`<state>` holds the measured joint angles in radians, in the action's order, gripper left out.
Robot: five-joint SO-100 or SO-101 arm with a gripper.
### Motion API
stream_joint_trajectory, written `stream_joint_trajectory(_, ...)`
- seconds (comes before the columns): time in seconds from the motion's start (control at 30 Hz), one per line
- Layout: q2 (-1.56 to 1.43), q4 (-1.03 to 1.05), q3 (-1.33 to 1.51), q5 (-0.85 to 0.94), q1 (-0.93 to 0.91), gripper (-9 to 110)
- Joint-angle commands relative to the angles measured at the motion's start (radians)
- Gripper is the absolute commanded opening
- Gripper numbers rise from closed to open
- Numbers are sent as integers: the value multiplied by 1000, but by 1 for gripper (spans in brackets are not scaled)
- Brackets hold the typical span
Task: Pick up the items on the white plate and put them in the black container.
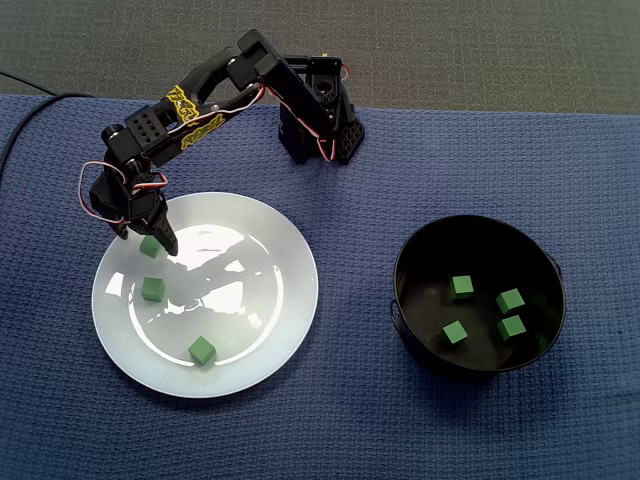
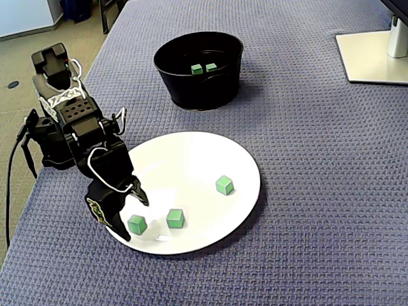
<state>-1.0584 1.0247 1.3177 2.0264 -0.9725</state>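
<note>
A white plate (image 1: 250, 250) (image 2: 191, 159) holds three green cubes. My gripper (image 1: 146, 240) (image 2: 134, 217) is down at the plate's edge and stands open, with one cube (image 1: 150, 246) (image 2: 136, 224) between its fingers, resting on the plate. A second cube (image 1: 152, 289) (image 2: 175, 218) lies close beside it. The third cube (image 1: 202, 349) (image 2: 224, 185) sits farther off on the plate. The black container (image 1: 405, 300) (image 2: 197, 89) stands apart from the plate and holds several green cubes (image 1: 461, 286).
A blue woven cloth (image 1: 340, 420) covers the table. The arm's base (image 1: 320, 130) (image 2: 48, 146) stands at the cloth's edge. A white monitor foot (image 2: 376, 54) sits beyond the container. A black cable (image 2: 9, 191) hangs off the table by the base.
</note>
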Motion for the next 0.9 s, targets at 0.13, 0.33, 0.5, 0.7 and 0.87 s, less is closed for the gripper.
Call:
stream_joint_trajectory(0.13, -5, -18, 18, -17, -15, 32)
stream_joint_trajectory(0.33, -18, -18, 60, -23, -12, 26)
stream_joint_trajectory(0.5, -32, -31, 98, -29, -8, 13)
stream_joint_trajectory(0.7, -46, -49, 153, -28, -12, 0)
stream_joint_trajectory(0.87, -46, -51, 143, -52, -15, 0)
